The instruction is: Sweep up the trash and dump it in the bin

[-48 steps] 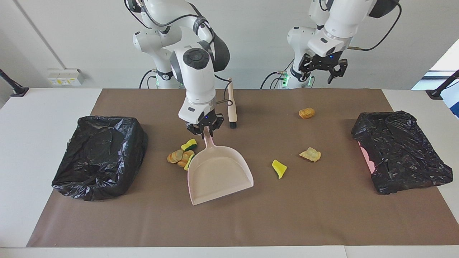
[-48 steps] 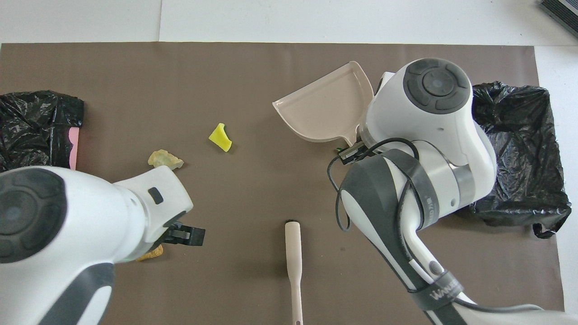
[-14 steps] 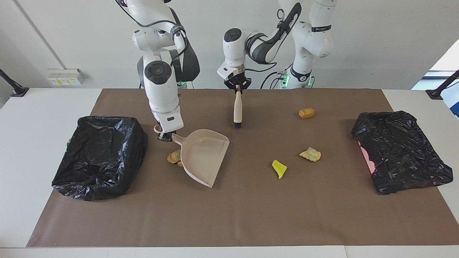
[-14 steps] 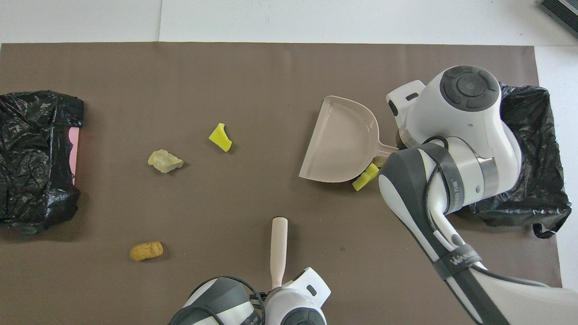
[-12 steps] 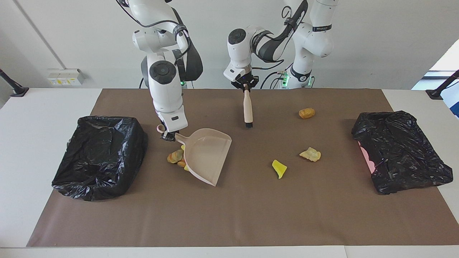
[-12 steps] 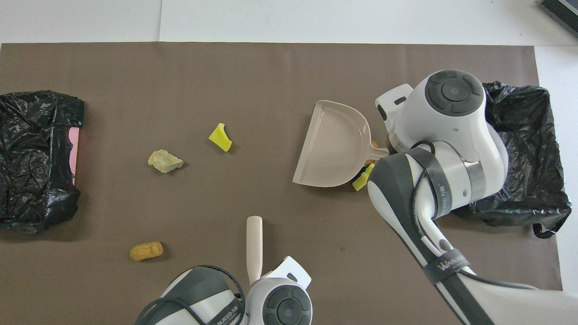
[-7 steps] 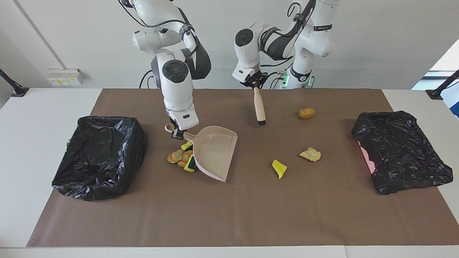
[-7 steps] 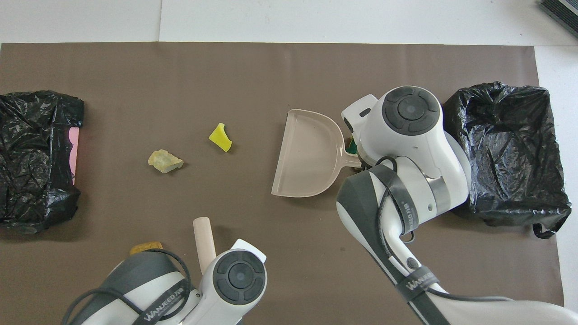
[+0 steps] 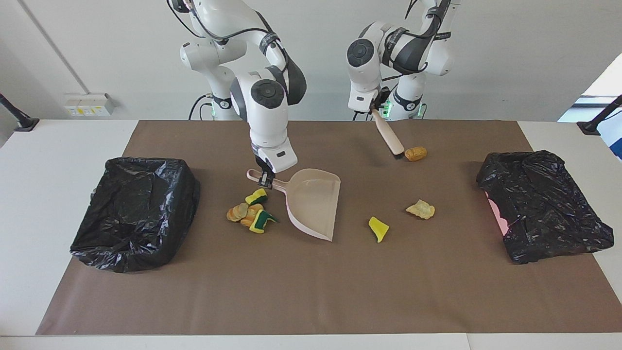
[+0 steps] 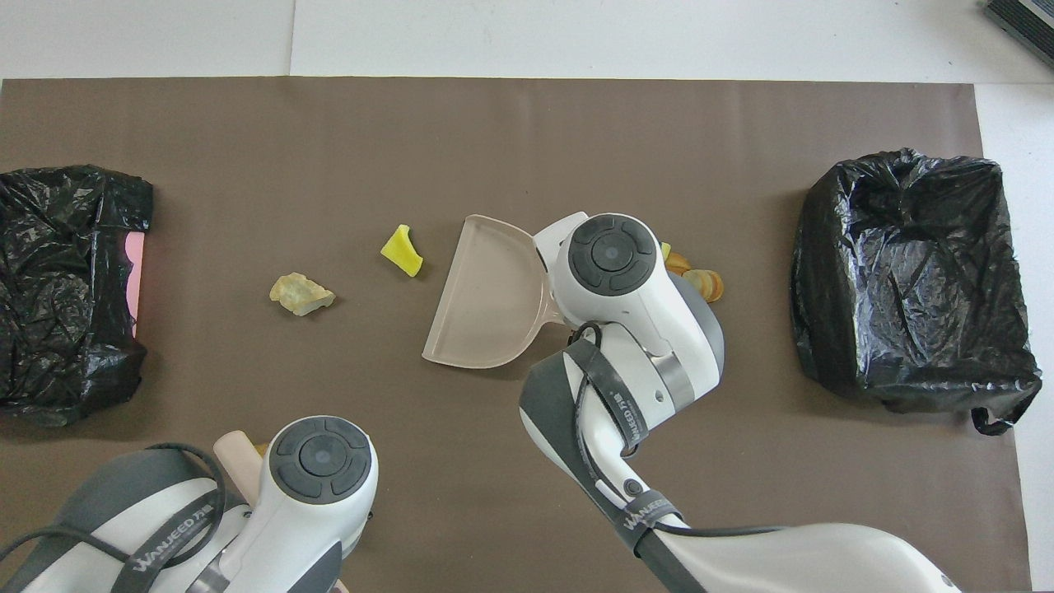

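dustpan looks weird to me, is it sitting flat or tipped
Tipped. The right gripper holds the dustpan by its handle, raised on one edge, not flat. It is empty; a cluster of food scraps lies on the mat beside its back, not at its open mouth.

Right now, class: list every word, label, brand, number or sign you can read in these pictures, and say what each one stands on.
"WANJEED" on the black strap around the left arm.
"WANJEED" on the black strap around the right arm.
Small print follows the brand on a second right-arm strap: too small to read.
The wall sockets carry yellow labels: too small to read.
Nothing else bears text.
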### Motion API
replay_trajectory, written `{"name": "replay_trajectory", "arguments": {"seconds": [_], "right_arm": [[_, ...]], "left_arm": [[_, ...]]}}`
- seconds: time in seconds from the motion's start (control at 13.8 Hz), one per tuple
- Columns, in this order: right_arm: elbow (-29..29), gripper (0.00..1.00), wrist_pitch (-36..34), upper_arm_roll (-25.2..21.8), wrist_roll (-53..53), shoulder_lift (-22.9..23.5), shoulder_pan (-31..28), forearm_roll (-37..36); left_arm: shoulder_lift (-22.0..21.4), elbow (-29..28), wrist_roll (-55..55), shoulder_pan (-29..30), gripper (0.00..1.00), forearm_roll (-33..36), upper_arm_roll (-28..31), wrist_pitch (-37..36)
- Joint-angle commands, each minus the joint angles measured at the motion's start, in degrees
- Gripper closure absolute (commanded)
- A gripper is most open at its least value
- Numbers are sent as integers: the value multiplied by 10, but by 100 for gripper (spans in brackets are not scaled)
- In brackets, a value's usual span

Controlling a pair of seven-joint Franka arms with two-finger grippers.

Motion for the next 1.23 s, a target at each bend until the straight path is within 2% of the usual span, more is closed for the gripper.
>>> {"name": "replay_trajectory", "arguments": {"seconds": [0.0, 0.14, 0.36, 0.65, 0.94, 1.16], "right_arm": [[4, 100, 7, 0, 19, 7, 7, 11], [2, 100, 4, 0, 19, 7, 12, 11], [2, 100, 0, 0, 19, 7, 11, 11], [2, 100, -1, 0, 19, 7, 11, 10], [2, 100, -2, 0, 20, 6, 12, 10], [1, 100, -3, 0, 20, 6, 12, 10]], "left_arm": [[-53, -59, -10, 51, 100, 9, -8, -1], [-57, -75, -11, 76, 100, 9, -8, 5], [-45, -116, -36, 82, 100, 1, -8, 106], [-10, -113, -45, 103, 100, -47, -7, 187], [70, -28, -54, 133, 100, -74, -7, 244], [114, 24, -50, 158, 100, -78, -8, 277]]}}
